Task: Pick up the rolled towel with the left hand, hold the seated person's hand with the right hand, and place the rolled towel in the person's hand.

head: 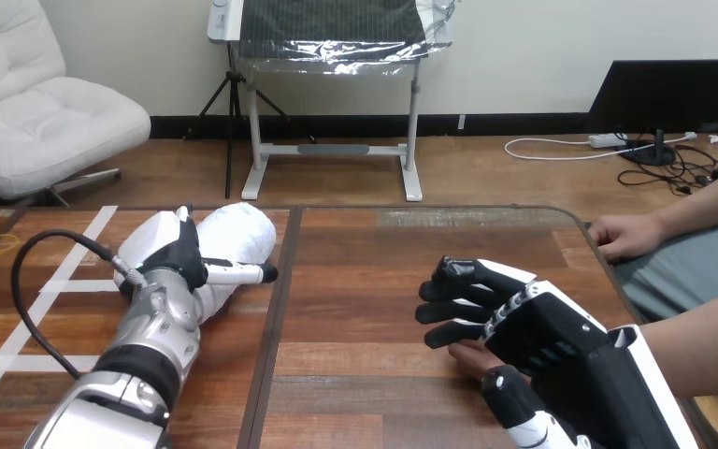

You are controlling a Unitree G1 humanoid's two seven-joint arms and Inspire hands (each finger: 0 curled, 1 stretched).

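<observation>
Fingers (453, 311) of right hand (533, 327) curl over person's hand (470, 354), thumb on the near side; apparently holding it. Towel pickup under way: left hand (179, 267) rests on white rolled cloth towel (238, 234), lying on brown wooden table (355, 309); grip cannot be told. Next: secure, lift, carry right to the held hand.

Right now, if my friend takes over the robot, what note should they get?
Left hand: resting on the towel, which lies on the table at its left side, not yet lifted.
Right hand: fingers curled over the person's hand, thumb on its other side.
Done: the person's hand is held.
Left: lift the towel, bring it across, put it in the person's hand.
</observation>
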